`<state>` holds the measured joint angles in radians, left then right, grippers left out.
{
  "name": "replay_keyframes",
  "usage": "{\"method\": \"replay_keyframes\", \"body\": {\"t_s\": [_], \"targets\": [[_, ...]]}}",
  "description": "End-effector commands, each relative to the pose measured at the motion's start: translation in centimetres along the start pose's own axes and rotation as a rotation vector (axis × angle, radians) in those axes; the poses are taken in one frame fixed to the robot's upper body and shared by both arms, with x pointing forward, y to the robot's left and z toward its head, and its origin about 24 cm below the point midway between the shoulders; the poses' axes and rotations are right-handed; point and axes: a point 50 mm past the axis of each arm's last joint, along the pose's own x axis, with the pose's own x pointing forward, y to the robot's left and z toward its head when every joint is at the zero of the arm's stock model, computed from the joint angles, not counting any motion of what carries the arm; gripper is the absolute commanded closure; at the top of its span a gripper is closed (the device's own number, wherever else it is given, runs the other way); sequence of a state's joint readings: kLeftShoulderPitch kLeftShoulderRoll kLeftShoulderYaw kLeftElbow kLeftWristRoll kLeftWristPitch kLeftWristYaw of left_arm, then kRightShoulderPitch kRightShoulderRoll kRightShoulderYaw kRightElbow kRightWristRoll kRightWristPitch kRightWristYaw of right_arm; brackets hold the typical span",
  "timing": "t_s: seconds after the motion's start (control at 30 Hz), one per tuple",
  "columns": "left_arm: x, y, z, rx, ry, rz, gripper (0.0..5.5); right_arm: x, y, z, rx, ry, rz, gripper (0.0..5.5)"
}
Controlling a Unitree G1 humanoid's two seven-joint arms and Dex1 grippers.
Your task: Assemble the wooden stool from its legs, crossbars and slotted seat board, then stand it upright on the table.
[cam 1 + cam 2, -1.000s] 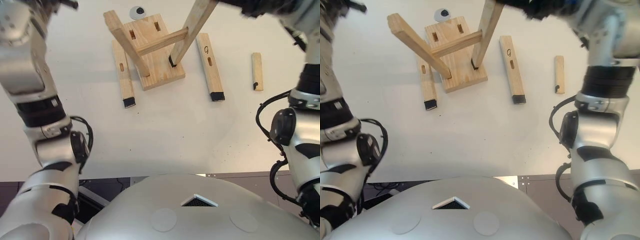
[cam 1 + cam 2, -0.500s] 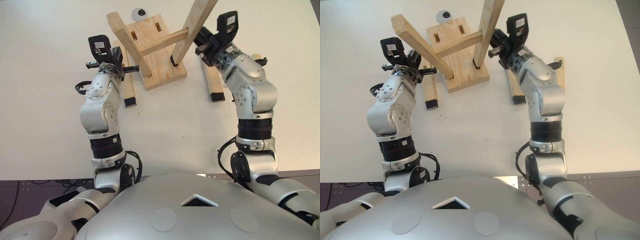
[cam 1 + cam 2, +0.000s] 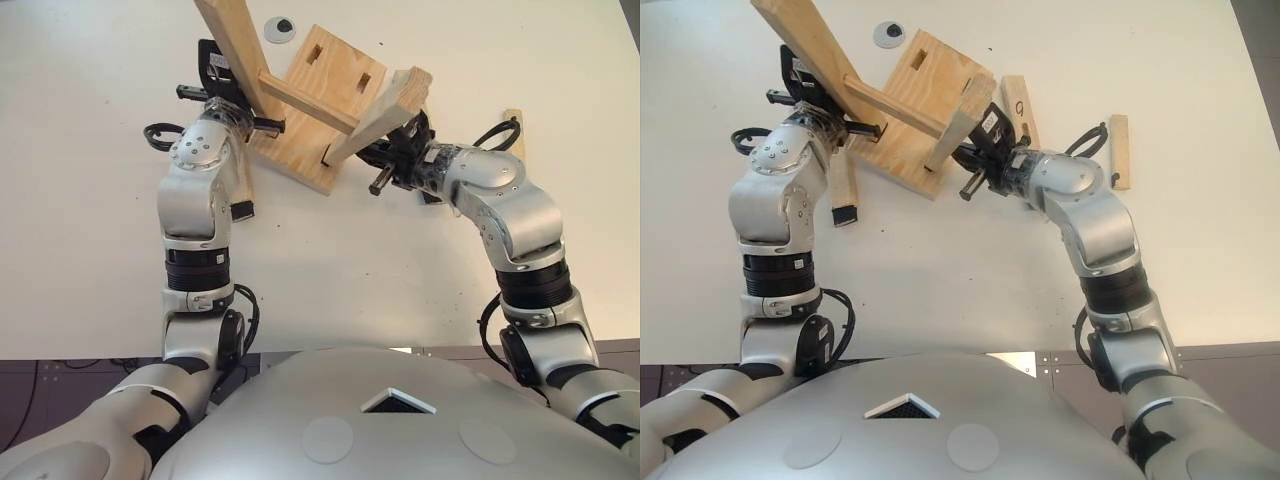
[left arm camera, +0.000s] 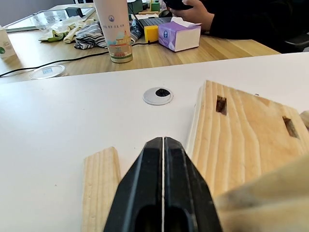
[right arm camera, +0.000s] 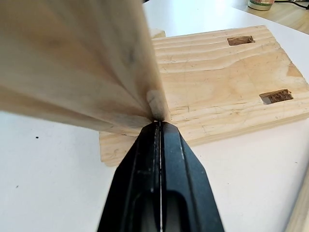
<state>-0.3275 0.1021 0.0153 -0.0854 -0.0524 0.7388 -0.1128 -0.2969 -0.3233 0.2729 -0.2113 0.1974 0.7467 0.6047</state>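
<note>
The slotted seat board (image 3: 318, 130) lies flat on the white table, turned at an angle. Two legs stand slanted in it: the left leg (image 3: 235, 40) and the right leg (image 3: 385, 108), joined by a crossbar (image 3: 305, 100). My left gripper (image 3: 272, 124) is shut, empty, with its tips free, just past the left leg. My right gripper (image 3: 368, 158) is shut too, its tips (image 5: 158, 124) pressing where the right leg (image 5: 72, 63) meets the board (image 5: 217, 82). One loose leg (image 3: 240, 200) lies under my left arm, beside the board (image 4: 100, 193).
A second loose leg (image 3: 1017, 100) lies behind my right forearm, and a short crossbar (image 3: 1119, 150) lies farther right. A grey round grommet (image 3: 281, 28) sits in the table behind the board. The near half of the table is bare.
The board with its two legs has turned clockwise and the right leg now leans farther right. My right gripper dropped to the right leg's base; my left gripper moved in beside the left leg.
</note>
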Motion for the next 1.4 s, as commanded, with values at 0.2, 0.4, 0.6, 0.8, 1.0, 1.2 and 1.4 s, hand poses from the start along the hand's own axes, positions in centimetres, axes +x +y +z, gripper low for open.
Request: {"method": "replay_keyframes", "body": {"t_s": [0.2,0.4,0.6,0.8,1.0,1.2,1.4], "targets": [[0.2,0.8,-0.8,0.006,0.032,-0.049,5.5,-1.8,-6.7,7.6,-0.02,-0.433,-0.559,5.49],[0.5,1.1,-0.8,-0.01,0.03,-0.037,5.5,-5.6,-6.1,14.7,0.023,-0.904,-0.483,5.49],[0.7,0.6,-1.3,-0.027,0.035,-0.04,5.5,-4.7,-5.5,15.8,0.099,-0.839,-0.317,5.49],[0.8,0.5,-1.6,-0.046,0.043,-0.031,5.5,-0.5,-5.4,8.2,0.162,-0.32,-0.244,5.49],[0.8,0.5,-2.2,-0.052,0.052,-0.026,5.5,-5.7,-6.3,16.8,0.508,-0.926,-0.021,5.49],[0.9,0.4,-2.6,-0.06,0.068,-0.026,5.5,-5.9,-12.7,12.2,0.658,-0.873,-0.319,5.49],[1.4,-0.1,-2.2,-0.046,0.116,-0.029,5.5,1.8,-9.1,2.2,0.154,-0.276,-0.28,5.49]]}}
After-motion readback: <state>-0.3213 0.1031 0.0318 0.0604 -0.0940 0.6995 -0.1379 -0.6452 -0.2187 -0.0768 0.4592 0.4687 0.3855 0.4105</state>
